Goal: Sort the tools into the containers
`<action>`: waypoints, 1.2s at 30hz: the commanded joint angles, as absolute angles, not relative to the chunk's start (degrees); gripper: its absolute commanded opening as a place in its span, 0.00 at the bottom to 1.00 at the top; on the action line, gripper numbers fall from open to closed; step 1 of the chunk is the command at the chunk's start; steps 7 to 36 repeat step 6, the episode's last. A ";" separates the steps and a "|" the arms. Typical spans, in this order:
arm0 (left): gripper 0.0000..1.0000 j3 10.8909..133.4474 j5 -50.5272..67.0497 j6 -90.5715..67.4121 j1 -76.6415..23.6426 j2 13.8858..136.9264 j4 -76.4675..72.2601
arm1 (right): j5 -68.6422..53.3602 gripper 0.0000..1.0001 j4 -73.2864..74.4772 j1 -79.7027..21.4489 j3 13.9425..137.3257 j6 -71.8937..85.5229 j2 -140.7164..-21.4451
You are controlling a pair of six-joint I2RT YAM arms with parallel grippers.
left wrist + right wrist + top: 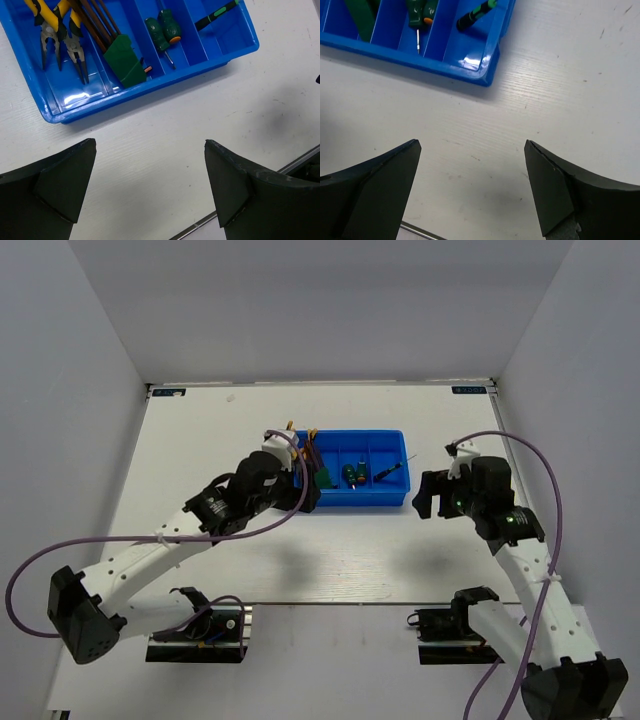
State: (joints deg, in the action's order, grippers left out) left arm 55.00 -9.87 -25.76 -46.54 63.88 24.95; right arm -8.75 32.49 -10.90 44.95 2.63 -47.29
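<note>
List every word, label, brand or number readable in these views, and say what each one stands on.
No text is legible in any view.
Far-left blue sticker, at a far corner of the table: print too small to read.
Far-right blue sticker, at the opposite far corner: also too small to read.
Blue tray and its contents: no lettering shows.

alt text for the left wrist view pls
A blue four-compartment tray sits on a white table. From the picture's left it holds two yellow-handled pliers, a hex-key set in a green holder, two stubby green screwdrivers and a thin black screwdriver. At the bottom edge, the left gripper is wide open and empty.
</note>
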 commanded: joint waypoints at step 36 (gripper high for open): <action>1.00 54.05 -9.84 -24.35 -46.32 61.08 23.47 | -11.33 0.90 30.23 -10.90 42.54 3.96 -44.56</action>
